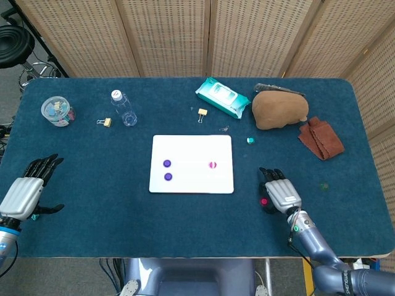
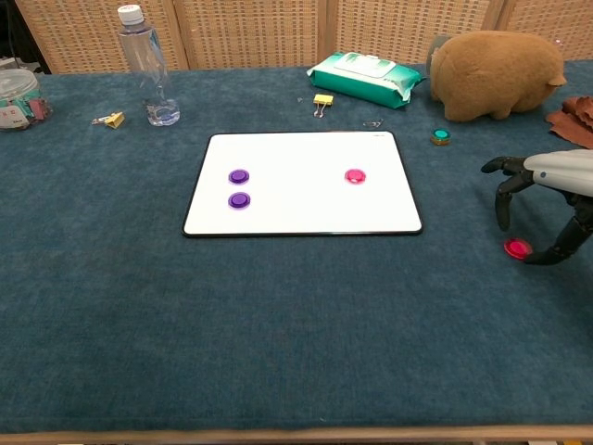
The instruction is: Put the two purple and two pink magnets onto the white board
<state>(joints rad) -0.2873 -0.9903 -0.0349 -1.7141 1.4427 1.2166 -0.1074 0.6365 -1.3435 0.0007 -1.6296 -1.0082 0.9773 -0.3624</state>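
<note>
The white board (image 1: 191, 185) (image 2: 296, 209) lies mid-table. On its left side sit two purple magnets (image 1: 167, 163) (image 1: 168, 177), also seen in the chest view (image 2: 239, 176) (image 2: 239, 199). One pink magnet (image 1: 213, 165) (image 2: 355, 176) sits on its right side. A second pink magnet (image 1: 264, 201) (image 2: 516, 247) lies on the blue cloth right of the board. My right hand (image 1: 282, 192) (image 2: 559, 171) hovers over it with fingers spread, the thumb just beside the magnet, holding nothing. At the table's left front edge my left hand (image 1: 23, 192) is open and empty.
At the back are a water bottle (image 1: 124, 108), a jar (image 1: 57, 111), a wipes pack (image 1: 222, 97), a brown plush (image 1: 279, 110) and a brown cloth (image 1: 321, 139). A small green magnet (image 1: 250, 140) and yellow binder clips (image 1: 202, 113) (image 1: 105, 122) lie on the cloth.
</note>
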